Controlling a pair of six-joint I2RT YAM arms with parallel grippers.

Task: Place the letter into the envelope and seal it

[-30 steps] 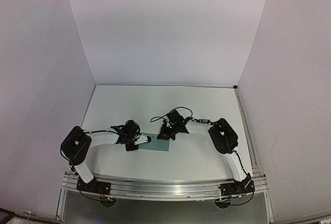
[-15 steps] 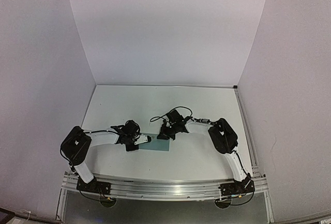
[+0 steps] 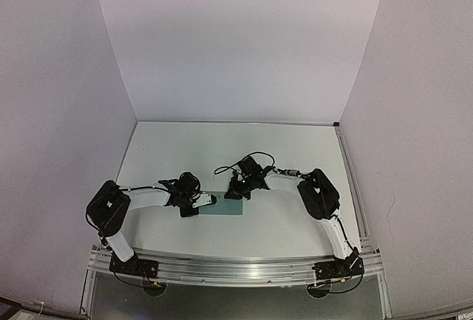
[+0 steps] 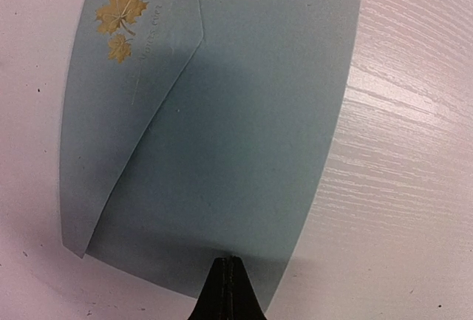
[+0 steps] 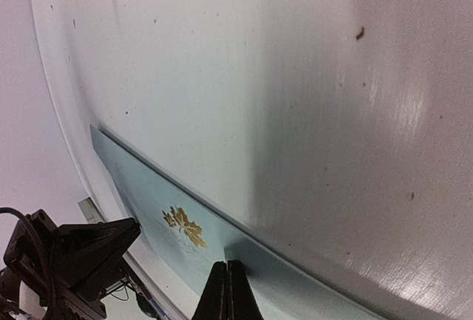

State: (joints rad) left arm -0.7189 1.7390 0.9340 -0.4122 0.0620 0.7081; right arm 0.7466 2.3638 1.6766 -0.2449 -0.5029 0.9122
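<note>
The teal envelope (image 3: pixel 226 207) lies flat on the white table between the two arms. In the left wrist view the envelope (image 4: pixel 244 113) has its triangular flap (image 4: pixel 148 91) folded down, with gold maple leaves (image 4: pixel 120 11) printed on it. My left gripper (image 4: pixel 230 262) is shut, its tip at the envelope's near edge; in the top view it (image 3: pixel 211 200) is at the envelope's left end. My right gripper (image 5: pixel 227 264) is shut, its tip over the envelope (image 5: pixel 159 202) near the gold leaf; in the top view it (image 3: pixel 236 191) is at the far edge. The letter is out of view.
The white table (image 3: pixel 295 150) is enclosed by white walls at the back and both sides. A black cable (image 3: pixel 247 159) loops above the right wrist. The left gripper (image 5: pixel 89 250) shows in the right wrist view at the lower left.
</note>
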